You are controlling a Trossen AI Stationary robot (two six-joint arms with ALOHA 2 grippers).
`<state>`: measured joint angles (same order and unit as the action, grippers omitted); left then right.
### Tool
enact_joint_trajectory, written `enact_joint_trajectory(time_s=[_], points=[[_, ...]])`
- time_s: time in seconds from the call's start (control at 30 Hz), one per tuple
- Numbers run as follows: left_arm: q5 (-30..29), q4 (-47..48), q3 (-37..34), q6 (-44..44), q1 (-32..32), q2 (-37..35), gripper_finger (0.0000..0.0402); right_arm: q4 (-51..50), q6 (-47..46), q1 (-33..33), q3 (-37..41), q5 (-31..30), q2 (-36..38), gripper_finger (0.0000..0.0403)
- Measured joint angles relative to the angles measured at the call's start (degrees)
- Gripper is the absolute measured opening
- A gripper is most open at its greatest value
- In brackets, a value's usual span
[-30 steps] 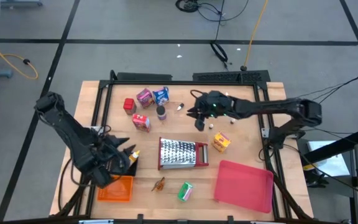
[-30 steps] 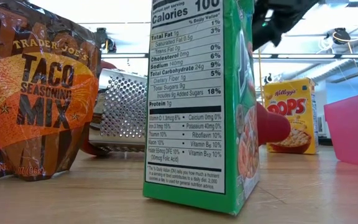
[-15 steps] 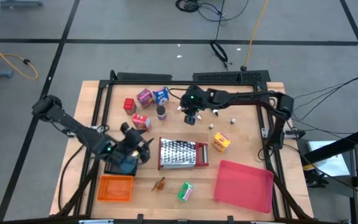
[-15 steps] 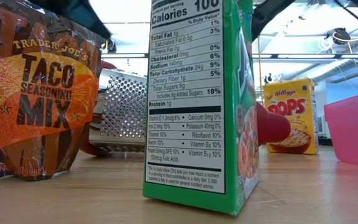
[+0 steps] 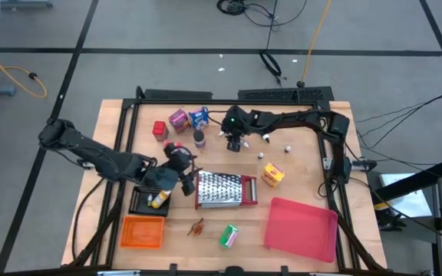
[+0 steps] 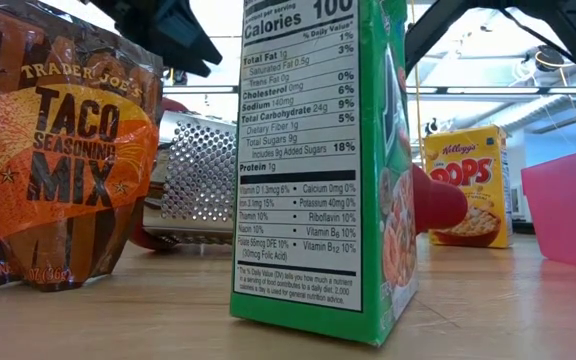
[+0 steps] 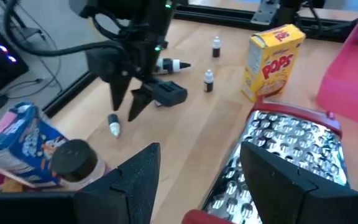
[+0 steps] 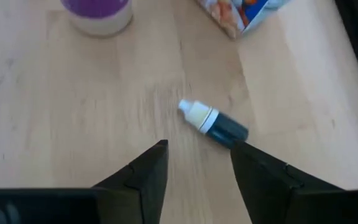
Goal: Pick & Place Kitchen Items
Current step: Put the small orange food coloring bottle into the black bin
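We are looking at a wooden worktop (image 5: 305,165) with a grey tiled floor around it. Nearest the front edge, the green box (image 5: 228,235) is standing by the taco seasoning packet (image 6: 60,150), with the flat red tray (image 5: 301,228) toward the front right corner. Mid-worktop, the steel grater (image 5: 225,189) is lying flat, the yellow Pops box (image 5: 273,175) just right of it. The left gripper (image 5: 181,162) is hovering at the grater's left end, its fingers (image 7: 134,179) spread and holding nothing. Toward the back edge, the right gripper (image 5: 235,143) is hanging over a small dark bottle (image 8: 215,124) lying on its side, fingers (image 8: 143,177) spread apart, near the blue box (image 5: 199,117) and pink-purple box (image 5: 178,119).
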<state>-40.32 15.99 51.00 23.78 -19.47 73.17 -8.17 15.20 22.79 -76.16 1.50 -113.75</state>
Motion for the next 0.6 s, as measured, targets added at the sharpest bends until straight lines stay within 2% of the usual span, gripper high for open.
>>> enact_joint_trajectory(time_s=[0.6], points=[[1.9,-0.3,0.0,-2.2,1.4,0.0,0.0225,3.7,3.9,1.2,0.0,0.2,0.0,0.0190]])
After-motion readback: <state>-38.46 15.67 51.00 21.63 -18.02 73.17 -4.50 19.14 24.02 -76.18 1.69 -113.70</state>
